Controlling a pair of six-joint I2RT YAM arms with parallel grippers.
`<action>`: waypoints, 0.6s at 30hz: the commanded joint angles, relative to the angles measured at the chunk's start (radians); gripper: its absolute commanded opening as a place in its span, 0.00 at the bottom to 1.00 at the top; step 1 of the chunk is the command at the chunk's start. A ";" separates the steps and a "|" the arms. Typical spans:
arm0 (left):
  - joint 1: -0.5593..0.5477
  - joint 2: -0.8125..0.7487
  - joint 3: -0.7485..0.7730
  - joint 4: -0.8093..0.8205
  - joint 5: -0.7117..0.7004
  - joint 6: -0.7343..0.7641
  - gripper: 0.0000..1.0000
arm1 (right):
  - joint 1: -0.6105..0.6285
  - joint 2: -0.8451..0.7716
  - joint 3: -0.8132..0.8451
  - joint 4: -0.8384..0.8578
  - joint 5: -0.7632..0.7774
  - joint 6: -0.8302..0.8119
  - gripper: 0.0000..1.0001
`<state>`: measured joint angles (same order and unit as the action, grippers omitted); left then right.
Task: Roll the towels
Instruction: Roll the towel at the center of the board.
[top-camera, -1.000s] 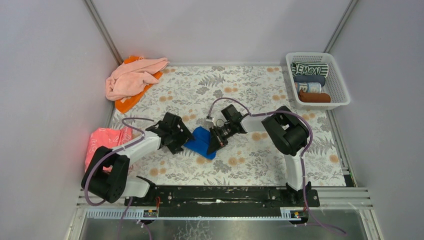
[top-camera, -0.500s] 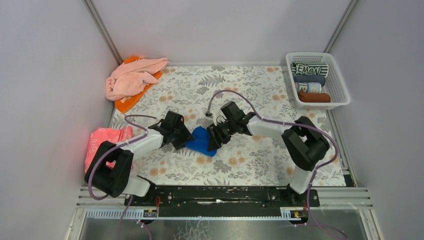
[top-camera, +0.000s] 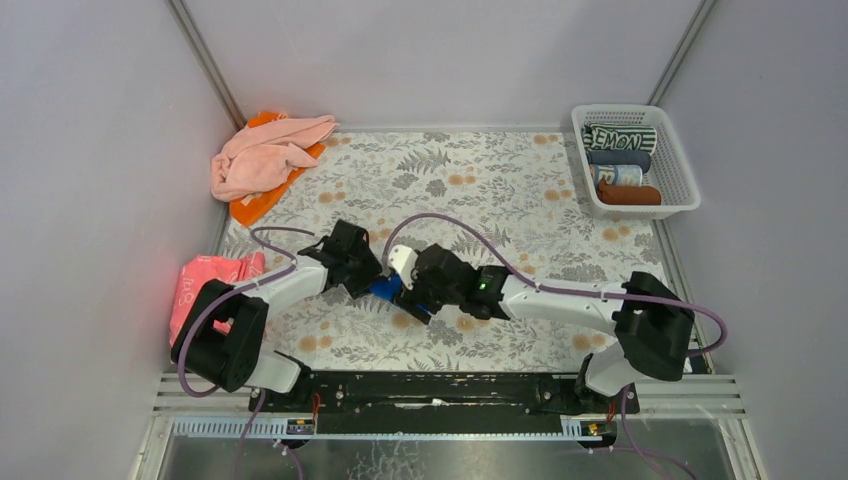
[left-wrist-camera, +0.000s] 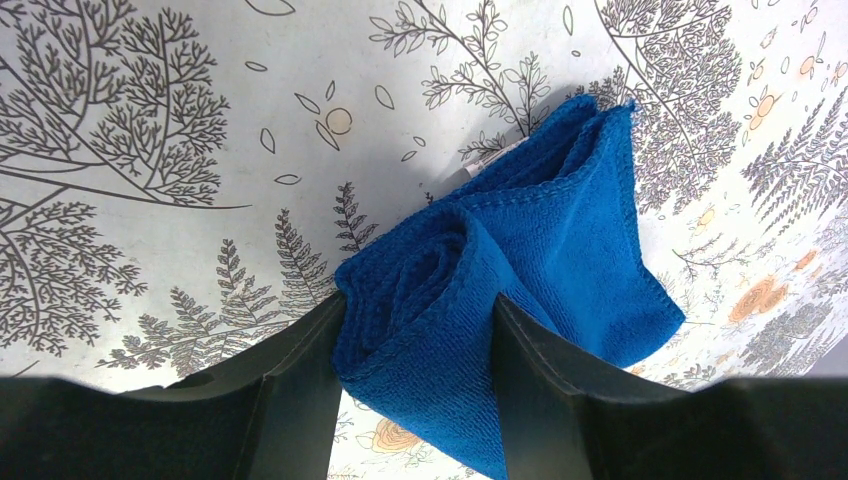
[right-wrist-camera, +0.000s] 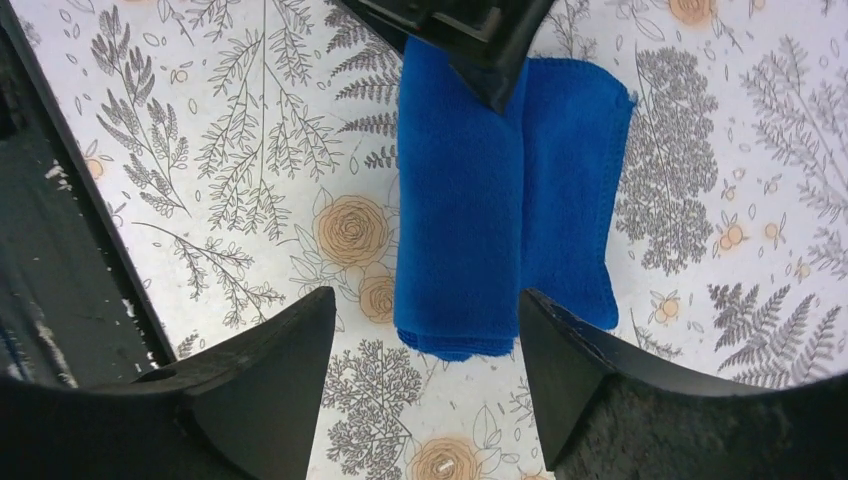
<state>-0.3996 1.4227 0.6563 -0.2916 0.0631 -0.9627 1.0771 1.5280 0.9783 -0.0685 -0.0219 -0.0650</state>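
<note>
Far left of the blue towel (top-camera: 384, 290), a red patterned towel (top-camera: 205, 280) lies at the edge of the table (top-camera: 500, 190). Left and well behind the blue towel, a pink towel (top-camera: 265, 155) is heaped on an orange towel (top-camera: 250, 208). The left gripper (left-wrist-camera: 416, 300) meets the blue towel from its left, fingers (left-wrist-camera: 300, 400) clamped on its rolled end. The blue towel lies partly rolled, a flat flap beside the roll. The right gripper (right-wrist-camera: 425, 300) hangs over its right end, fingers (right-wrist-camera: 260, 380) spread wide astride the roll. Far right and behind, a basket (top-camera: 620, 108) holds rolled towels (top-camera: 620, 165).
</note>
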 joint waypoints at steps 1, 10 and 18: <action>-0.001 0.023 0.009 -0.073 -0.061 0.038 0.50 | 0.072 0.051 0.008 0.069 0.189 -0.116 0.73; -0.001 0.030 0.016 -0.080 -0.065 0.045 0.50 | 0.122 0.224 0.014 0.052 0.305 -0.170 0.72; 0.001 0.040 0.050 -0.099 -0.083 0.064 0.52 | 0.119 0.297 -0.013 0.000 0.301 -0.152 0.61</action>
<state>-0.3996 1.4429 0.6857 -0.3119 0.0624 -0.9443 1.1961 1.7786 0.9791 0.0051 0.2890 -0.2340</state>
